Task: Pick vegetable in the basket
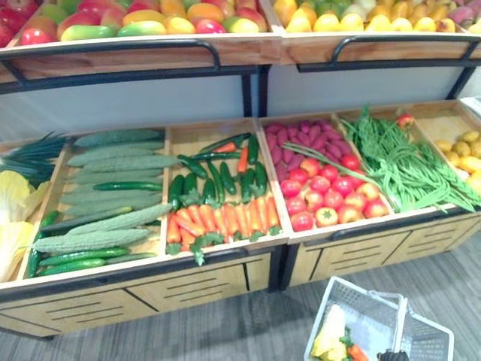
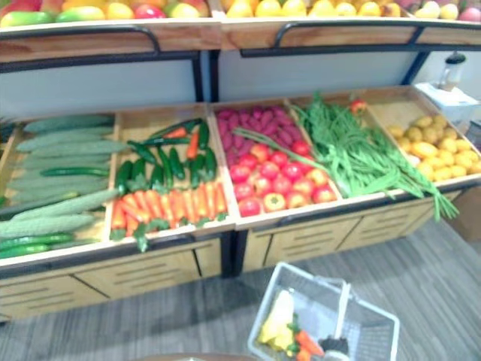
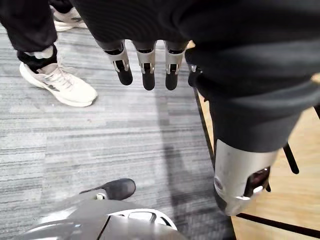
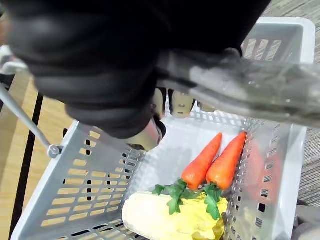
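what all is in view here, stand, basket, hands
leafy greens: some, yellow, far left
gourds and cucumbers: many, green, wide left bin
peppers: many, dark green, second bin, back
display carrots: one row, orange, second bin, front
purple roots: many, purple-red, third bin, back
tomatoes: many, red, third bin, front
green beans: one heap, green, fourth bin
yellow produce: many, yellow, far right bin
fruit: many, red, green, yellow, top shelf
basket: one, pale grey, before the stand
basket carrots: two, orange, in the basket
cabbage: one, yellow, in the basket
person's shoes: two, white, grey floor
left hand: one, silver, open above the floor
right hand: one, dark-covered, curled round the basket handle
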